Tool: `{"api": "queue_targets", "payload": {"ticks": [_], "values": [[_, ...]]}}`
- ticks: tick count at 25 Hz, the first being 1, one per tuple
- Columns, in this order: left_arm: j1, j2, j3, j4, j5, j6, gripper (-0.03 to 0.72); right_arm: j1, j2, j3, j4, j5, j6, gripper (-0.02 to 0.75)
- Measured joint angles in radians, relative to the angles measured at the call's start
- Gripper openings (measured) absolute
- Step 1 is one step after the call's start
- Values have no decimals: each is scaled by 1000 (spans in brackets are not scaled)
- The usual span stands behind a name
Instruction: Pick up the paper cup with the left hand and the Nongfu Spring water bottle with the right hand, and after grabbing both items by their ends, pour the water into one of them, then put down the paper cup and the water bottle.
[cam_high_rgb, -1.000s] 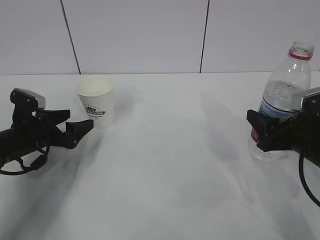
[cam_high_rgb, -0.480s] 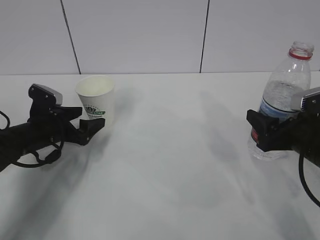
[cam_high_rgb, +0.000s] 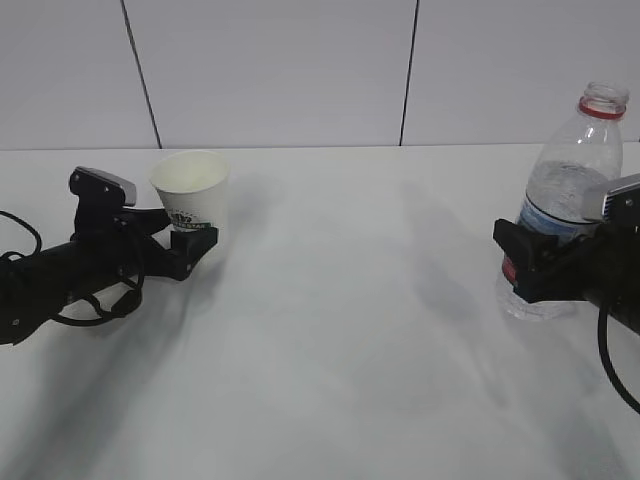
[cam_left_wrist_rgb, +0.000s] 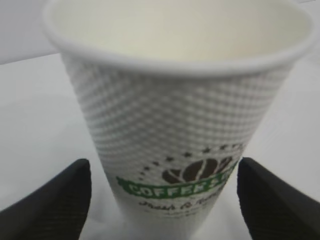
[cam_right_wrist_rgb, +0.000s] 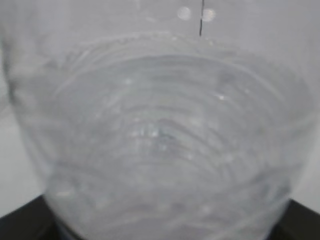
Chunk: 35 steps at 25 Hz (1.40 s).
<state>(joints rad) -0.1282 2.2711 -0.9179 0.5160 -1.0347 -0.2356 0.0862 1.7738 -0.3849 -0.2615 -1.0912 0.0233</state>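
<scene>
**A:** You're mid-pickup. Your left hand (cam_high_rgb: 185, 243) has its jaws spread wide either side of the paper cup (cam_high_rgb: 191, 196), low on its wall, gripping nothing yet.

**B:** And the right?

**A:** Your right hand (cam_high_rgb: 530, 262) looks closed around the Nongfu Spring water bottle (cam_high_rgb: 563, 200), upright on the table (cam_high_rgb: 340, 330). Next, pinch the cup gently.

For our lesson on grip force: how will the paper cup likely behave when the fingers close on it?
The paper cup looks empty inside, so it is probably light and easily nudged or tipped. Its thin wall may dent if squeezed hard. The dimpled surface should help the fingers hold without slipping.
</scene>
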Motion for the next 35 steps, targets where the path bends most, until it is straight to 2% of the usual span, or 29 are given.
{"api": "queue_targets", "payload": {"ticks": [20,29,35], "values": [[-34,73,-119,-43,-8,-26,684,0,0,0,0,0,2,520],[-34,73,-121,-47,-8,-26,617,0,0,0,0,0,2,520],[-34,73,-121,-47,-6,-28,608,0,0,0,0,0,2,520]]}}
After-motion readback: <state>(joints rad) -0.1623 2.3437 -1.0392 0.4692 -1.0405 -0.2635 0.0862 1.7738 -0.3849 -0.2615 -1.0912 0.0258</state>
